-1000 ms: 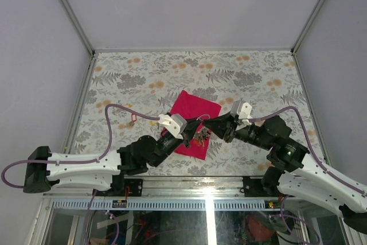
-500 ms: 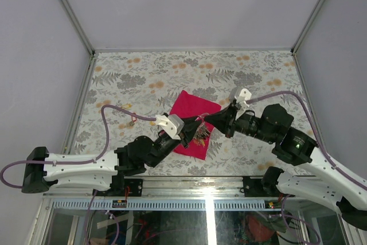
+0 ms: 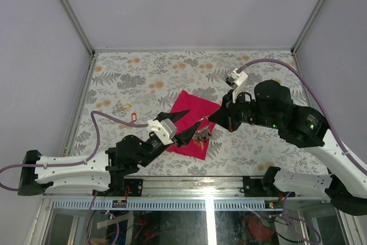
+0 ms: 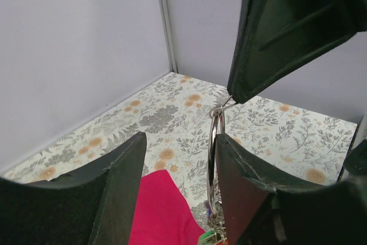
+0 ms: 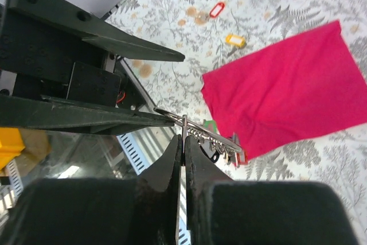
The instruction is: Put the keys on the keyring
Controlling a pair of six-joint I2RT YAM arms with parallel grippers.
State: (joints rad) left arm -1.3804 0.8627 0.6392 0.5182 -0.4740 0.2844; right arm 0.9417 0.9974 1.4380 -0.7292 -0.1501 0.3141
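Observation:
The keyring (image 5: 198,128) is a thin silver ring with a bunch of keys and coloured tags (image 3: 202,136) hanging under it. My right gripper (image 5: 184,137) is shut on the ring's edge and holds it above the right part of the magenta cloth (image 3: 192,120). My left gripper (image 3: 191,117) is open, one finger on each side of the ring. In the left wrist view the ring (image 4: 213,159) stands on edge right beside my right-hand finger (image 4: 252,199). Loose keys with a red tag (image 5: 216,10) and yellow tags (image 5: 235,40) lie on the table left of the cloth.
The table has a flowered cover (image 3: 172,76), with grey walls on three sides. The loose keys (image 3: 131,113) lie near the left edge. A metal rail (image 3: 200,185) runs along the near edge between the arm bases.
My left gripper has opened and let go of the ring. My right gripper has shut on the ring and its arm has lifted and swung back.

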